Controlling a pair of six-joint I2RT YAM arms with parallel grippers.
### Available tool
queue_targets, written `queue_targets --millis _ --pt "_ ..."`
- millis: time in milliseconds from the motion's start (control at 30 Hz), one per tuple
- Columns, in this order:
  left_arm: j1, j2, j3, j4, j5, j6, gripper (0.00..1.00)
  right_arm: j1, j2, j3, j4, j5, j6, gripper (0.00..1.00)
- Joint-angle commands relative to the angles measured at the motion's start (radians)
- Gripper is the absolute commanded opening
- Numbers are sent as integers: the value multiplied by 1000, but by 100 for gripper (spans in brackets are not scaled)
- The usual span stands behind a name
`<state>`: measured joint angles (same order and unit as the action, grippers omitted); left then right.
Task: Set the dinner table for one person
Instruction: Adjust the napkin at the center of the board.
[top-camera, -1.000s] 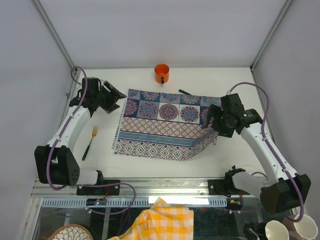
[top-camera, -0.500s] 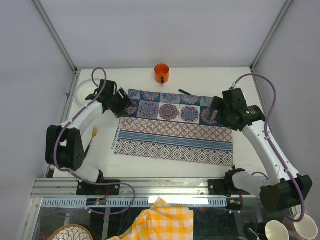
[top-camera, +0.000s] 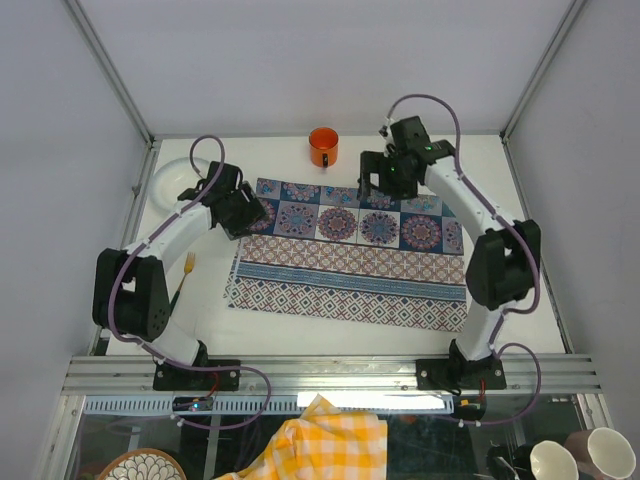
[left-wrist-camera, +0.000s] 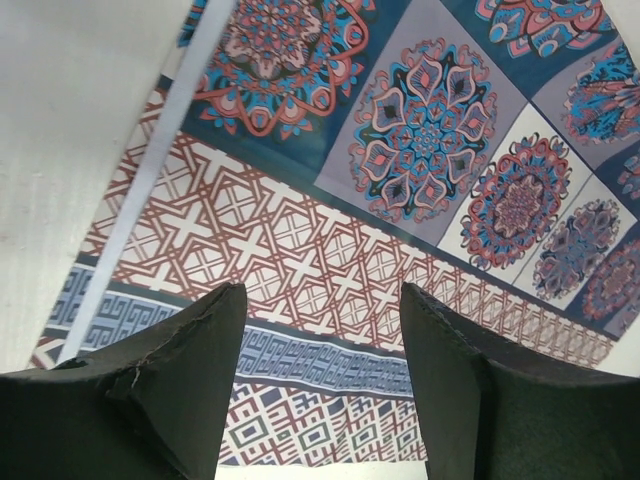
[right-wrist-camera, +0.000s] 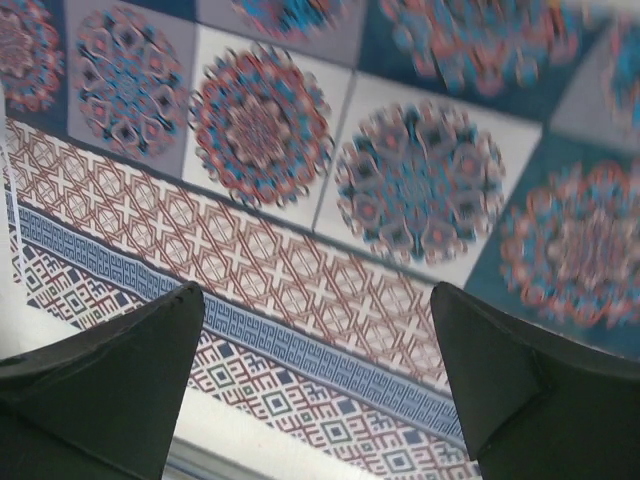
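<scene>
Three views: one high over the whole tabletop (top-camera: 262, 158), two close over the patterned cloth (top-camera: 350, 265).
The top camera sits above and behind the arm bases (top-camera: 185, 372) and looks steeply down, taking in every edge of the tabletop. Each wrist camera looks down past its own fingers from close range: the left fingers (left-wrist-camera: 170, 400) frame the cloth's left edge, and the right fingers (right-wrist-camera: 110, 400) frame its mandala tiles, slightly blurred. All three views share the cloth.
</scene>
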<state>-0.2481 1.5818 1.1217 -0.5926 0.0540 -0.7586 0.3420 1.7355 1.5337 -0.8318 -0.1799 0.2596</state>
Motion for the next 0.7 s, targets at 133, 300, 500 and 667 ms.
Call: queue_targets --millis 133,300,500,667 --pt "0 -59 10 -6 -100 35 65 84 286 440 -157 115 -185 100" --pt "-1 -55 -12 -2 -92 28 64 118 418 494 -198 82 -186 98" --pt "1 -62 -7 -3 -89 32 64 178 468 486 -189 96 -182 54" --pt "-1 -60 -9 -1 -89 28 64 211 485 525 -200 138 -180 0"
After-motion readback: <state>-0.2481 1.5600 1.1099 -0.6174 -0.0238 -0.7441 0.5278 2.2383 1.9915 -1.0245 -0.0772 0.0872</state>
